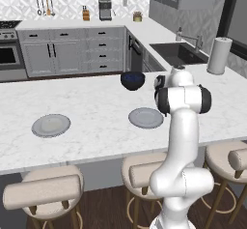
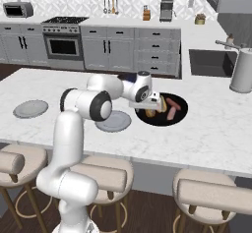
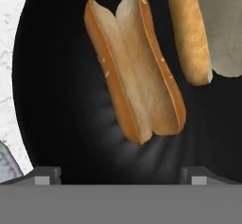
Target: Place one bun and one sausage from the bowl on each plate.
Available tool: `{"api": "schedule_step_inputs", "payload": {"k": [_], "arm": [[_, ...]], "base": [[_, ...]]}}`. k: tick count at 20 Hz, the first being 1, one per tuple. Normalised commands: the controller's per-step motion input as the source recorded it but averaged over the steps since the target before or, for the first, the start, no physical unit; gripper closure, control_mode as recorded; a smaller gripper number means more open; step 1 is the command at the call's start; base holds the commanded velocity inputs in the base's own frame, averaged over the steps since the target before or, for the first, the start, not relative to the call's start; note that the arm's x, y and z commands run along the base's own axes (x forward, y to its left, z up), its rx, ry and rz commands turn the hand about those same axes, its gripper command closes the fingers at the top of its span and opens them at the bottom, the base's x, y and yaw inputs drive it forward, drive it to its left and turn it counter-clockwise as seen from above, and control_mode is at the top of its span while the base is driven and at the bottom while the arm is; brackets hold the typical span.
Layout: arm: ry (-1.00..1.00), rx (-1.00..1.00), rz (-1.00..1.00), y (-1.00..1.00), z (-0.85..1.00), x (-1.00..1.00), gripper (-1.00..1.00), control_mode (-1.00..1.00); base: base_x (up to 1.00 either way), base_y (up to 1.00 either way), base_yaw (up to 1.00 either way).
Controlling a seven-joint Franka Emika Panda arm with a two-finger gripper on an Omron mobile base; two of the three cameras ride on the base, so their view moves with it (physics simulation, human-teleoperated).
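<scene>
Split open and golden, a bun (image 3: 134,72) lies on the floor of the black bowl (image 3: 56,90) directly beneath our claw (image 3: 120,176), whose two finger tips stand spread to either side of the bun's near end, touching nothing and holding nothing. A second bun (image 3: 189,34) lies just beside it, its pale open inside showing. From the right base view we see the bowl (image 2: 181,115) on the marble counter (image 2: 216,129) with two sausages (image 2: 172,110) inside, and our hand poised over its left rim. Both grey plates are bare: one (image 2: 115,122) sits just beside the bowl, the other (image 2: 30,108) well apart toward the counter's far end. A dark blue bowl (image 1: 132,80) stands behind the near plate (image 1: 145,118).

We judge this the opening step, the reach for the first bun; nothing is served yet. The next move calls for lowering the wide-open claw straight down until the finger tips straddle the bun across its width, then closing gently, since the hinged halves may fold or slip on the glossy bowl.
</scene>
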Motion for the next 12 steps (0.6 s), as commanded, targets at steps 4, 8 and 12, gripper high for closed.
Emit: {"api": "schedule_step_inputs", "payload": {"k": [4,8,12], "arm": [[-0.03,0.00,-0.04,-0.20,0.00,0.03,-1.00,-1.00],[-0.04,0.00,-0.02,-0.06,-0.32,0.12,-1.00,-1.00],[-0.08,0.00,0.00,0.00,-0.54,0.14,-1.00,-1.00]], "base": [[0.00,0.00,0.00],[0.00,0.00,0.00],[0.00,0.00,0.00]]}}
